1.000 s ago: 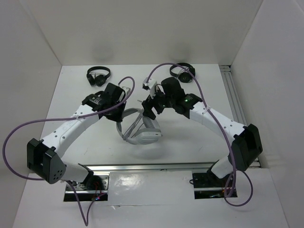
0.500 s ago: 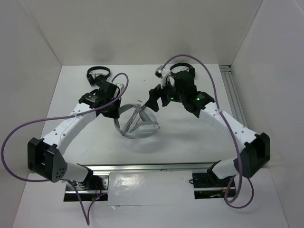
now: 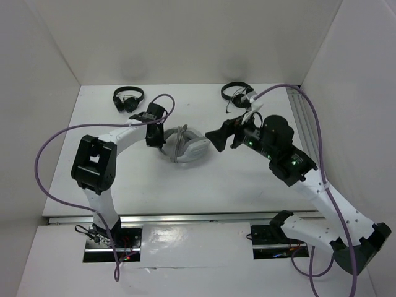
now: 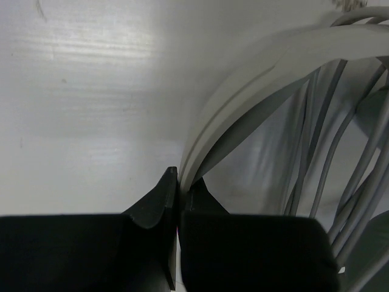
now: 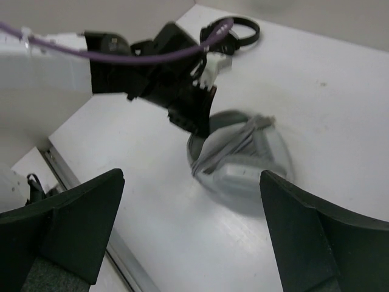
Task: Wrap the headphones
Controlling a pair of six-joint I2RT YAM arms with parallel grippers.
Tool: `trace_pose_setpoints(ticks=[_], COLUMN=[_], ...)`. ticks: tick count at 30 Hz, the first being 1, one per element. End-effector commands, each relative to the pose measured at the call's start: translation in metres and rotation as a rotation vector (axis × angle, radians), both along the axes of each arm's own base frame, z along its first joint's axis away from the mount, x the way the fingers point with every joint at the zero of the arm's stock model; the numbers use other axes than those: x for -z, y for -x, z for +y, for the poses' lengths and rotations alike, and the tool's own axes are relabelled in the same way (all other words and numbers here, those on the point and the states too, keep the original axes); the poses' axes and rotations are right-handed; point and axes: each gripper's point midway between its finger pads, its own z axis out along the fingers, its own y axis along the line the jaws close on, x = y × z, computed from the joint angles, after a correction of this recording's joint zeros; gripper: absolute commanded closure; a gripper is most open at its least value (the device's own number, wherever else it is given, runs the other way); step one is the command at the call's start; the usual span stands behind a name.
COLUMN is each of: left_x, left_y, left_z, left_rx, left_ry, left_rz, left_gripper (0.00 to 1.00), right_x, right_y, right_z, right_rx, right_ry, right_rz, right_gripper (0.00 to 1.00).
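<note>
Centrally on the desk (image 3: pixel 130 179) lie the headphones (image 3: pixel 187 147). The left end effector (image 4: pixel 179 190) is clenched on the edge of the headband (image 4: pixel 255 67), presumably to anchor the set against shifting. The right end effector (image 3: pixel 211 136) hovers high above the desk, well away from the headphones, fingers spread and empty, likely positioned to take more cable. The cable (image 5: pixel 234 143) runs in several strands across the headband.

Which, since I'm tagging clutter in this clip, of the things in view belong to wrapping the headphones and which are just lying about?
Part of the job:
white headphones with their pale cable
left gripper, shut on the headband
right gripper, open, apart from them

Lying about:
black headphones at the back left
black headphones at the back right
</note>
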Motion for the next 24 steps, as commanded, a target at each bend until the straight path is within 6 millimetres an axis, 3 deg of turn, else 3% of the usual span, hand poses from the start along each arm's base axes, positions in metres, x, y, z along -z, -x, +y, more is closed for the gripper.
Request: trace_pose_setpoints(ticks=[1,3,4,8,13,14,16,17,18,19,20,23,24], left_x=[-0.014,-0.013,0.002,0.020,0.023,0.025,0.013,0.007,0.005,0.000,-0.021,-0.044,-0.064], left_y=[-0.050,-0.063,-0.065,-0.074,-0.075,-0.068,-0.064,-0.064,-0.061,-0.058,-0.060,-0.055,-0.052], left_z=[-0.014,-0.017,-0.018,-0.024,-0.031,-0.032,-0.031,-0.031,-0.032,-0.030,-0.031,-0.029,-0.025], left_rx=[-0.072,-0.084,-0.085,-0.092,-0.087,-0.097,-0.096,-0.096,-0.090,-0.089,-0.095,-0.107,-0.124], left_ry=[0.129,0.128,0.118,0.098,0.104,0.094,0.101,0.108,0.124,0.127,0.154,0.180,0.194], left_rz=[-0.137,-0.145,-0.117,-0.085,-0.072,-0.060,-0.078,-0.095,-0.110,-0.117,-0.170,-0.236,-0.280], left_gripper=[1.00,1.00,1.00,1.00,0.90,0.79,0.71,0.27,0.00,0.00,0.00,0.00,0.00], right_x=[0.013,0.027,0.027,0.040,0.034,0.034,0.036,0.036,0.036,0.036,0.036,0.032,0.029], right_y=[0.004,0.010,0.010,0.019,0.030,0.031,0.031,0.034,0.035,0.035,0.039,0.040,0.042], right_z=[-0.002,0.000,0.000,0.006,0.013,0.014,0.013,0.015,0.016,0.016,0.020,0.018,0.018], right_rx=[0.030,0.013,0.012,-0.018,-0.046,-0.047,-0.047,-0.056,-0.066,-0.066,-0.085,-0.048,-0.042], right_ry=[-0.039,-0.021,-0.021,-0.006,-0.024,-0.016,-0.010,-0.010,-0.010,-0.010,-0.017,-0.041,-0.047], right_rz=[0.001,0.026,0.026,0.045,0.038,0.030,0.037,0.037,0.037,0.037,0.044,0.052,0.045], right_gripper=[0.00,0.00,0.00,0.00,0.00,0.00,0.00,0.00,0.00,0.00,0.00,0.00,0.00])
